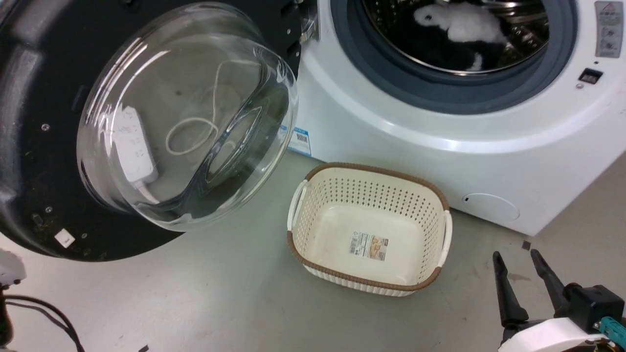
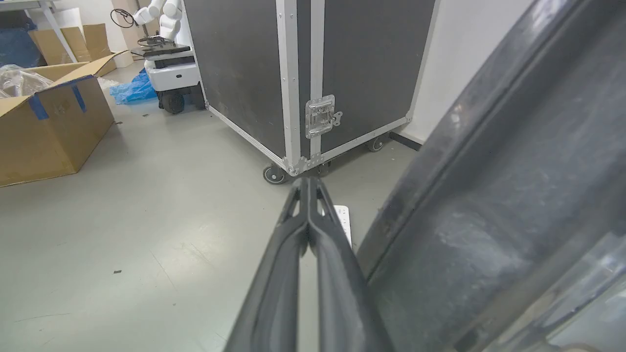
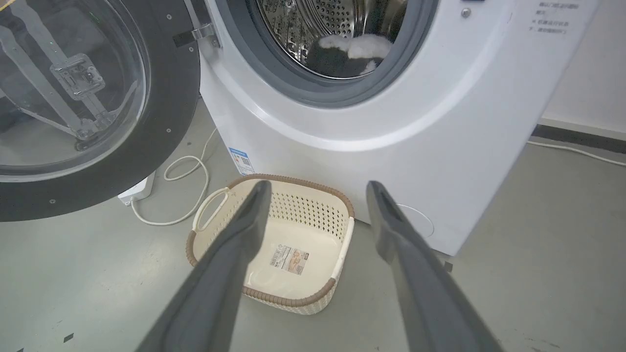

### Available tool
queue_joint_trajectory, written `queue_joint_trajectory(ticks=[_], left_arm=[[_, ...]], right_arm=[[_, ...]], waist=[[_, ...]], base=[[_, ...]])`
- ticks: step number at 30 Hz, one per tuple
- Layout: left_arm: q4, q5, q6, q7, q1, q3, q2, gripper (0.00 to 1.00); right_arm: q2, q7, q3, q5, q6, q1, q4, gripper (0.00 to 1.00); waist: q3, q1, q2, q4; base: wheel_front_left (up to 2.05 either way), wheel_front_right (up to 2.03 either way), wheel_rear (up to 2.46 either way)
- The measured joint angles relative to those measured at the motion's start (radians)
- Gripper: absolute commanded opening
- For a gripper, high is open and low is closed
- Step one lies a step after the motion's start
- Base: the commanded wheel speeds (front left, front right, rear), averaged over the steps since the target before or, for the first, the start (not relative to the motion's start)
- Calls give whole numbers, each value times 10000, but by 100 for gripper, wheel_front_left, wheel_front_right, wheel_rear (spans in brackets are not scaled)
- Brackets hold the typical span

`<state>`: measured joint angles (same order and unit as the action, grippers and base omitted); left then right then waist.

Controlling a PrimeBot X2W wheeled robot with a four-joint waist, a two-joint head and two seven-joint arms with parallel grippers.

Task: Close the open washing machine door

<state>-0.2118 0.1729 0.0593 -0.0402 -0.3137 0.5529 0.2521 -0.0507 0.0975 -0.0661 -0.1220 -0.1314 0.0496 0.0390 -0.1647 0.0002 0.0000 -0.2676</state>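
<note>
The white front-loading washing machine (image 1: 440, 122) stands ahead of the right pincer (image 1: 516, 254), its steel drum open. In the left wrist view a black wheeled flight case with metal edging (image 2: 244, 73) stands on the grey floor beyond the tips of the left pincer (image 2: 308, 181).

The washing machine door (image 1: 29, 146), round with a wide black rim and a bulging clear glass bowl, is swung fully open. It hangs on its hinge at the drum's left side, well to the left of the right pincer. Its dark outer face (image 2: 489, 195) lies just beside the left pincer, on the right of that view. I cannot tell whether they touch.

The cream perforated plastic basket with a brown woven rim (image 1: 318, 205) sits empty on the floor, ahead and left of the right pincer.

The right pincer's two dark fingers stand apart, holding nothing. The left pincer's fingers are pressed together, also empty.

A black-and-white fluffy item (image 1: 459, 24) lies inside the drum. A white power strip (image 3: 139, 188) with a looped cord lies on the floor under the door.
</note>
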Motion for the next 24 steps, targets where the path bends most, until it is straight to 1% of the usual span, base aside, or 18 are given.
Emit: queue_joint_trajectory(ticks=[2, 5, 6, 10, 13, 17, 24], left_arm=[[-211, 75, 117, -322, -58, -253, 201, 0], [-399, 474, 192, -884, -91, -788, 420, 0], [-376, 780, 188, -1058, -81, -1101, 531, 0], [-82, 2132, 159, -1751, 322, -2192, 1279, 0], [188, 3185, 182, -2395, 777, -2951, 1659, 0], [853, 4514, 284, -3183, 1289, -3896, 1964, 0], [2727, 6052, 399, -4217, 2186, -5129, 2238, 0]], right_arm=[[-2, -4, -25, -2, 0, 1, -88, 100], [-2, -48, -52, -8, 0, 4, -136, 100], [-2, -56, -58, -21, 0, 4, -134, 100], [-2, -35, -84, -148, 0, 10, -96, 100], [-2, 71, -88, -226, 0, 16, -12, 100], [-2, 222, -75, -410, 0, 30, 205, 100], [-2, 587, -29, -792, 0, 121, 688, 100]], waist=[[-130, 0, 0, -59], [-232, -1, 0, -176], [-246, -1, 0, -216], [-191, -2, 0, -396], [-96, -2, 0, -562], [109, -2, 0, -797], [575, -3, 0, -1157]], base=[[0, 0, 0], [0, 0, 0], [0, 0, 0], [0, 0, 0], [0, 0, 0], [0, 0, 0], [0, 0, 0]])
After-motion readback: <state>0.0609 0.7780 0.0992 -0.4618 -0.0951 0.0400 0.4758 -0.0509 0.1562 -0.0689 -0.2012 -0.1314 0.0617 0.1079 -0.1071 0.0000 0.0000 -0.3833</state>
